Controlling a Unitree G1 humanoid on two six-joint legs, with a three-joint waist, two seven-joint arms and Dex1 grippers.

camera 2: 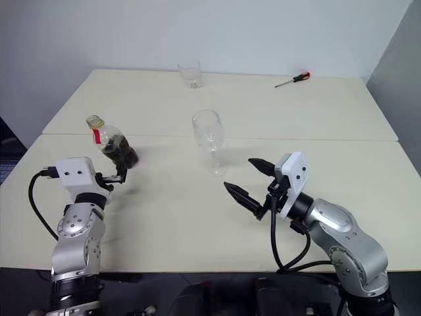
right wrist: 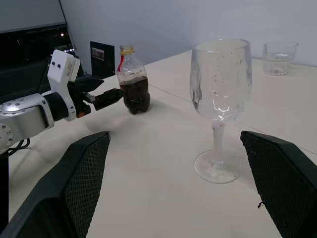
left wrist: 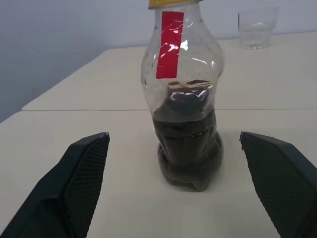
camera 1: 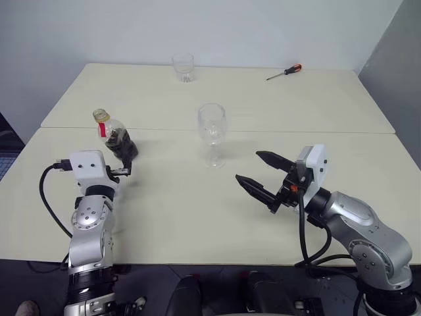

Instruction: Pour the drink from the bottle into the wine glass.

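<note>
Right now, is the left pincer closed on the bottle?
No, the left pincer is open, its fingers apart on either side of the bottle.

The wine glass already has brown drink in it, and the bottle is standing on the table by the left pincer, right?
Not quite. The wine glass is empty; the right wrist view shows its bowl clear. The brown drink is in the bottle, which does stand on the table in front of the open left pincer.

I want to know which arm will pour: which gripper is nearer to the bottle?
Left. The left gripper is open just before the bottle; the right gripper is open to the right of the wine glass.
</note>
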